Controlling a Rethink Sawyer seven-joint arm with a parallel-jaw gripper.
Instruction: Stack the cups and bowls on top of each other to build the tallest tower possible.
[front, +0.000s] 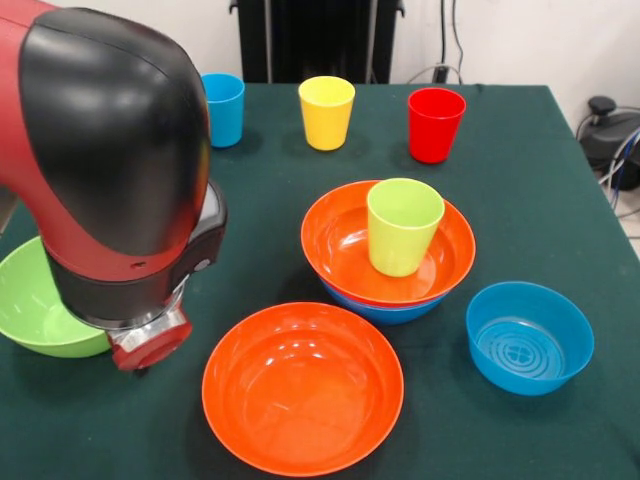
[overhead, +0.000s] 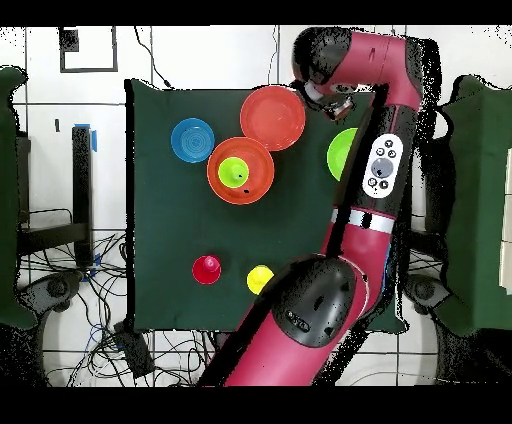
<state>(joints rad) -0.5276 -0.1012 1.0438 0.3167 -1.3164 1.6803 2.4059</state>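
Green cup (front: 404, 226) stands in an orange bowl (front: 345, 243) on a blue bowl (front: 385, 308), mid tabletop (front: 520, 180). Another orange bowl (front: 302, 388) sits nearby. I cannot tell whether the hand (front: 150, 342) is open.

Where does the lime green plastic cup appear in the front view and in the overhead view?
Front view: the lime green plastic cup stands upright right of centre, inside the wide orange plastic bowl.
Overhead view: the cup sits just left of centre, in the upper half.
Shared landmark: that orange bowl around it, which rests on a blue bowl.
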